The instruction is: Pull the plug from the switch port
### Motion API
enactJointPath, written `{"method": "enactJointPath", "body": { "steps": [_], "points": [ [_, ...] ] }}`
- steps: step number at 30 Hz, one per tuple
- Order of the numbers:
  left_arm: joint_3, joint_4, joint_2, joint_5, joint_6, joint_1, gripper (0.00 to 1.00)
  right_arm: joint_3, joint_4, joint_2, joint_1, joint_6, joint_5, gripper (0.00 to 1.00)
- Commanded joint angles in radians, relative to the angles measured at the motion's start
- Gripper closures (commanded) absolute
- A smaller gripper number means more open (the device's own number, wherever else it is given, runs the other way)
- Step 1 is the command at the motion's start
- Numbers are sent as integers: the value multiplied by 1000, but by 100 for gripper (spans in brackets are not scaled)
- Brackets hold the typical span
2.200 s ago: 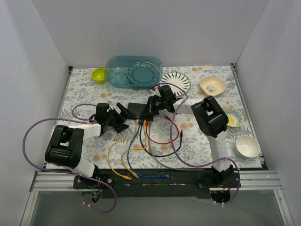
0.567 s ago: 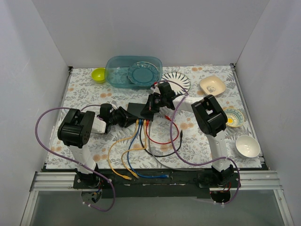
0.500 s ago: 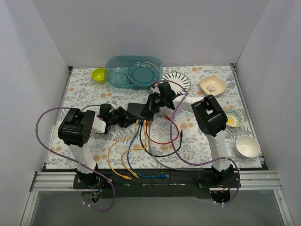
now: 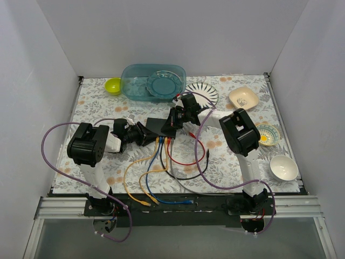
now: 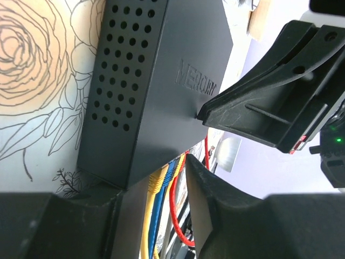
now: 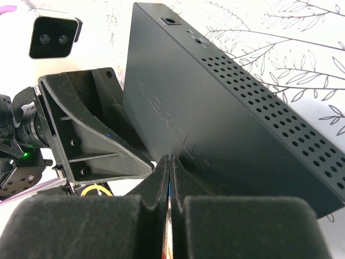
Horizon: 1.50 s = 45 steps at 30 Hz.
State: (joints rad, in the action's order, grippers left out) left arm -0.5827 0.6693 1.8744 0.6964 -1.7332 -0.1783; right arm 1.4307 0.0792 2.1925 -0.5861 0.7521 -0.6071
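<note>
The switch [image 4: 158, 125] is a flat black box mid-table, its plain top and perforated sides filling much of the left wrist view [image 5: 156, 81] and the right wrist view [image 6: 226, 108]. Yellow, blue and red cables run from its near edge, each on its plug [image 4: 161, 140]. My left gripper [image 4: 144, 134] lies at the switch's left near corner. Its fingers [image 5: 226, 216] stand apart, and the yellow plug [image 5: 156, 186] and its neighbours show in the gap between them. Whether a pad touches a plug I cannot make out. My right gripper [image 6: 170, 159] is shut, tips resting on the switch's top [image 4: 173, 123].
A teal tub [image 4: 153, 82] holding a blue plate stands at the back, with a green bowl [image 4: 112, 85] to its left. A striped plate [image 4: 202, 93], a beige dish [image 4: 243, 97], a patterned bowl [image 4: 268, 134] and a white bowl [image 4: 283, 167] sit at the right. Loose cable ends [image 4: 156, 199] trail toward the front rail.
My left arm has swung in from the left, bringing its gripper up to the switch's left near corner. The right gripper has stayed on the switch.
</note>
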Motion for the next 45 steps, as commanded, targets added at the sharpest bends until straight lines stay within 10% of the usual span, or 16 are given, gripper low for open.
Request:
{"method": "enactJointPath", "body": {
  "steps": [1, 20, 45],
  "points": [
    [-8, -114, 26, -15, 75, 2, 69, 5, -78, 50, 5, -48, 64, 99],
    [-17, -139, 57, -72, 55, 3, 100, -4, -78, 53, 5, -51, 63, 99],
    [74, -495, -276, -171, 124, 49, 100, -7, -64, 47, 23, -50, 61, 99]
  ]
}}
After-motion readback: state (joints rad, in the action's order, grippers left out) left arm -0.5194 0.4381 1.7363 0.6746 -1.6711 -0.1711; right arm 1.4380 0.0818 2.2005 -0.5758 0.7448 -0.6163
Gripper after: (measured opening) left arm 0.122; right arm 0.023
